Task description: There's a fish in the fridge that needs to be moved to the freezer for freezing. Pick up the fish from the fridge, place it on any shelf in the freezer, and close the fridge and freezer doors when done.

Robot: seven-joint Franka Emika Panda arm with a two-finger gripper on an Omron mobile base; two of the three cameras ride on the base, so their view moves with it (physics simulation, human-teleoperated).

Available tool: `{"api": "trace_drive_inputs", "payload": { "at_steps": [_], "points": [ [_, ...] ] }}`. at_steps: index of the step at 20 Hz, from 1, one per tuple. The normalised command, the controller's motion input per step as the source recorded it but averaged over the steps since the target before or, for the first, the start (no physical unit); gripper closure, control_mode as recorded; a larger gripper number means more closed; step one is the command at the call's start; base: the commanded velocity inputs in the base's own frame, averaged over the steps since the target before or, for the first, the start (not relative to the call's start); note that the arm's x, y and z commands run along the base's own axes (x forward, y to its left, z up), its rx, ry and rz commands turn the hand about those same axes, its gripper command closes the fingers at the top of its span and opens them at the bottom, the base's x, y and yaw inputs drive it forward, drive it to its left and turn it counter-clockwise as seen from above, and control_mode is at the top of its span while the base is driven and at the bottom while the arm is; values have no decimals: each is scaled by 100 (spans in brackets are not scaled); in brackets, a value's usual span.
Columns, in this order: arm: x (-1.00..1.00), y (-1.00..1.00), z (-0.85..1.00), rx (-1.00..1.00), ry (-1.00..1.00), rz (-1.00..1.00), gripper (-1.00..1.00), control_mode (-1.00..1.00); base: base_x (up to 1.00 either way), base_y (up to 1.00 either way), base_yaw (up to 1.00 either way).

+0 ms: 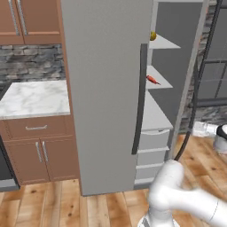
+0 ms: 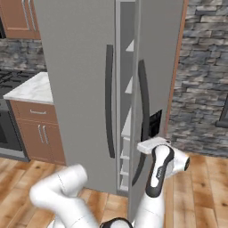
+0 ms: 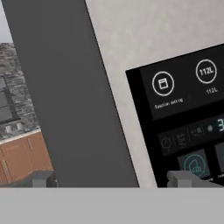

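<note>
My gripper [image 3: 111,179] sits right up against the outer face of the freezer door [image 2: 153,67]. In the hand view my two fingertips [image 3: 41,179] rise well apart at the bottom, with nothing between them, so my gripper is open and empty. Between them runs the door's dark bar handle [image 3: 70,96], slanting across the picture. Beside it to the right is the black dispenser panel [image 3: 183,122], with round icons and the reading "112L".

In the right base view my hand [image 2: 153,147] is beside the lower part of that handle [image 2: 143,116], just under the dispenser panel [image 2: 154,124]. The freezer door stands ajar, swung out toward me, and a narrow gap shows the edges of pale shelves [image 2: 129,84] inside. The wider fridge door [image 2: 80,89] to its left looks flat and closed, its own handle [image 2: 109,102] upright.

In the left base view the fridge door [image 1: 104,93] fills the middle, with its bar handle [image 1: 139,97] at the right edge. Past it the freezer [image 1: 170,75] is open to sight. The fish [image 1: 152,80] lies on a middle freezer shelf [image 1: 160,80], a small red-orange sliver near the shelf's front left. On the shelf above, a small yellow ball [image 1: 152,36] peeks out from behind the fridge door. Below the shelves are pale drawers [image 1: 153,139].

To the left of the unit are a marble counter [image 1: 33,98] and brown cabinets [image 1: 37,148], over a wooden floor [image 1: 53,206].
</note>
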Motion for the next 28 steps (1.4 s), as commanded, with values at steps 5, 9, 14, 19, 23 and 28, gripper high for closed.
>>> {"api": "trace_drive_inputs", "payload": {
  "at_steps": [5,9,14,19,23,28],
  "points": [
    [54,100,0,0,6,-27,-100,-100,0,0,0],
    [65,97,0,3,3,-18,-100,-100,0,0,0],
    [73,85,0,1,5,-9,-100,-100,0,0,0],
    [86,55,0,0,12,-2,-100,-100,0,0,0],
    [82,5,0,3,9,2,-100,-100,0,0,0],
    [78,0,0,13,4,18,-100,-100,0,0,0]
  ]
}}
